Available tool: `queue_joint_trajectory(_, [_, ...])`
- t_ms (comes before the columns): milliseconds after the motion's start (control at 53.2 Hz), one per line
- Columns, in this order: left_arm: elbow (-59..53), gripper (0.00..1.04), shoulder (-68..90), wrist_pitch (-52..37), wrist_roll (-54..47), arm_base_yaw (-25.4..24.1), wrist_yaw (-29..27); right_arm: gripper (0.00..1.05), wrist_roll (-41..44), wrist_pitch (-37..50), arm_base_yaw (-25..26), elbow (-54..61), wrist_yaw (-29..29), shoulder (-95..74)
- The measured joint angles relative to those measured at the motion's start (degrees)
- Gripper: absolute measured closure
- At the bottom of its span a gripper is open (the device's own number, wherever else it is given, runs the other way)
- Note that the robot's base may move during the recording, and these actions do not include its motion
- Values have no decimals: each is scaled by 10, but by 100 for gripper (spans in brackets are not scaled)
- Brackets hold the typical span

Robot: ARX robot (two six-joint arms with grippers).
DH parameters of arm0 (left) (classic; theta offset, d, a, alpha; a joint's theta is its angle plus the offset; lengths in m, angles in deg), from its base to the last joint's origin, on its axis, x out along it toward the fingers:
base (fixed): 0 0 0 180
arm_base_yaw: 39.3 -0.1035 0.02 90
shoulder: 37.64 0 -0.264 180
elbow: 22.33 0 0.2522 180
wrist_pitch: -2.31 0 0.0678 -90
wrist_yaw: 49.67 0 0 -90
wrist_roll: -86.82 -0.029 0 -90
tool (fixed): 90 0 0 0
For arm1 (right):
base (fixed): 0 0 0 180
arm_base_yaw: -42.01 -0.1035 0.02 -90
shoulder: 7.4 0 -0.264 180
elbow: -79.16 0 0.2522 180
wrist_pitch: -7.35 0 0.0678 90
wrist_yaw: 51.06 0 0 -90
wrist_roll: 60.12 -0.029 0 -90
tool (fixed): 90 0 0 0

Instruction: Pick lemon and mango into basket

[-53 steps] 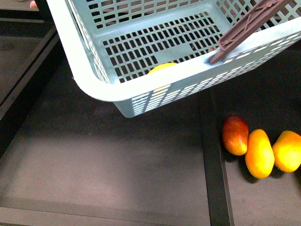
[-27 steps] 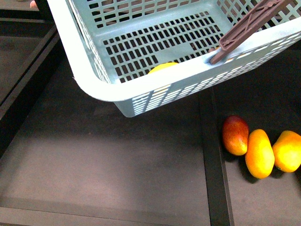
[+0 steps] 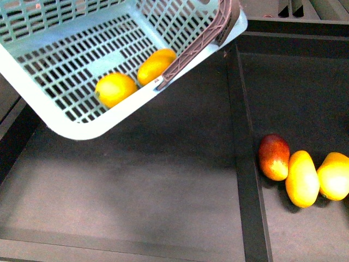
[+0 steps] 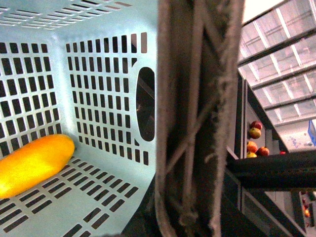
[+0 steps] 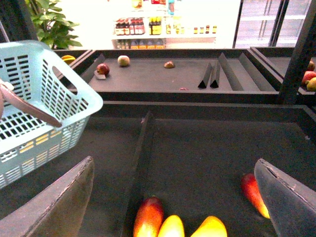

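The turquoise basket (image 3: pixel 76 128) hangs tilted at the upper left of the front view, above the dark shelf. The lemon (image 3: pixel 114 89) and a yellow-orange mango (image 3: pixel 156 64) lie on its slotted floor. My left gripper (image 4: pixel 187 217) is shut on the basket's brown handle (image 4: pixel 197 108), which fills the left wrist view and hides the jaws; the mango (image 4: pixel 34 165) rests inside below it. My right gripper (image 5: pixel 173 197) is open with nothing between its fingers, hovering over three loose mangoes (image 5: pixel 173 227). The basket (image 5: pixel 44 113) is off to its side.
Three mangoes (image 3: pixel 301 178) lie in the right shelf compartment, next to a raised divider (image 3: pixel 248 180). Another reddish mango (image 5: pixel 254 192) lies near one right finger. Farther shelves hold scattered fruit (image 5: pixel 123 60) and upright dividers (image 5: pixel 210 76).
The basket has swung to the left and turned. Its floor now faces the front camera, showing the lemon and a mango inside. The shelf mangoes have not moved.
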Motion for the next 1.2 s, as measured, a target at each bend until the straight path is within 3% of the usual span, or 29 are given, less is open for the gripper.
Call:
queue_joint_trajectory(301, [103, 99, 119, -7, 122, -70, 9, 9, 0, 0, 0, 0, 0, 0])
queue_joint_trajectory(639, [323, 100, 300, 140, 210, -129, 23, 9, 0, 0, 0, 0, 0, 0])
queue_joint_trajectory(827, [340, 100, 313, 159, 220, -135, 64, 9, 0, 0, 0, 0, 0, 0])
queue_joint_trajectory(1202, [318, 100, 306, 174, 240, -150, 89, 9, 0, 0, 0, 0, 0, 0])
